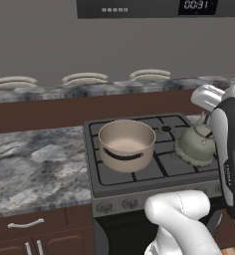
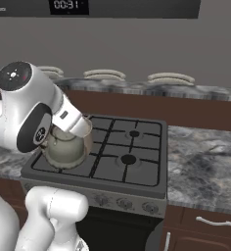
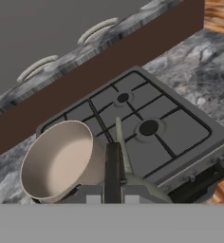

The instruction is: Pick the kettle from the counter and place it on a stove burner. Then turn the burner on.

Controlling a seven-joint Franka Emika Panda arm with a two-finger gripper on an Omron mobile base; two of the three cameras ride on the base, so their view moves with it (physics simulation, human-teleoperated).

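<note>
The small squat grey-green metal kettle (image 1: 196, 144) hangs directly under the arm's gripper (image 3: 115, 178), whose fingers are pinched on its thin grey-green arched handle (image 3: 113, 173). It sits at right centre of the left base view, over the dark grey gas cooktop (image 1: 139, 187), beside the large tan pot (image 1: 126, 144). The nearest free round black stove burner (image 3: 148, 127) lies up and right of the hand in the hand view. The kettle's domed body looks dull and rounded.

Two base views flanking the arm, hand view close above, all sharing the cooktop (image 1: 139, 174)
</note>
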